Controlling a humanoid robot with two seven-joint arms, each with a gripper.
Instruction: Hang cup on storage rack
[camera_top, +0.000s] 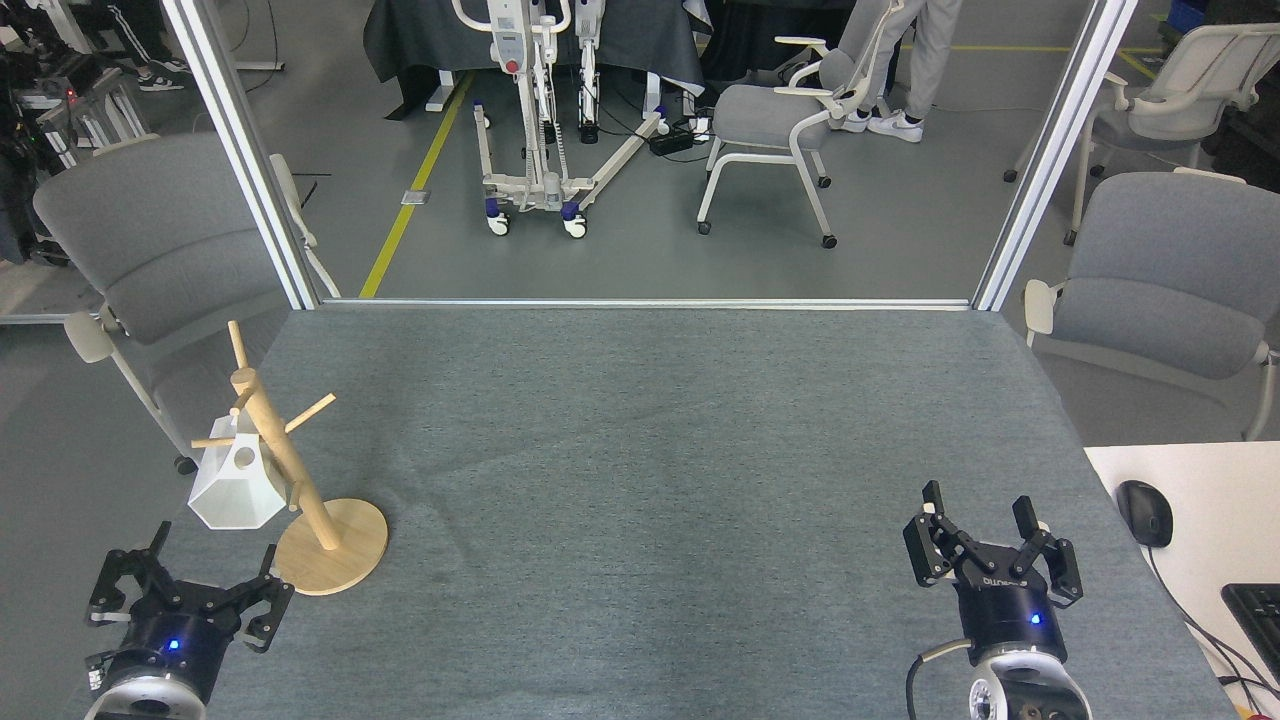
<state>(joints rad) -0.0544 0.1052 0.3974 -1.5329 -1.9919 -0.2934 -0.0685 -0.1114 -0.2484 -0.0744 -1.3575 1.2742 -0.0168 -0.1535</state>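
**Cup hanging on rack, both claws empty**

The left claw (190, 588) is sitting at about 8 o'clock in the head view, held above the table (660, 460). Its black fingers are spreading wide apart and gripping nothing; open air is showing between them. It is staying below the cup (235, 492) and apart from it, with the rack (290, 480) base just to its upper right. A blue light is glowing on its dark round body.

The right claw (985, 535) is resting at about 4 o'clock, well apart from the rack. Its two black fingers are standing fully open, pointing toward 12 o'clock, and holding nothing. A blue light is glowing on its body too.

The cup is hanging on the left side of the rack, mouth downward, its flat base with a round mark facing the camera. It is plain white and faceted, widening toward the rim. It is hanging beside the pole, under a short peg sticking out toward 9 o'clock; the handle is not showing clearly.

The rack is light wood: a round flat disc base, a slim pole leaning slightly toward 11 o'clock, and short angled pegs near the top. The table is wearing a grey, felt-like cover with faint creases.
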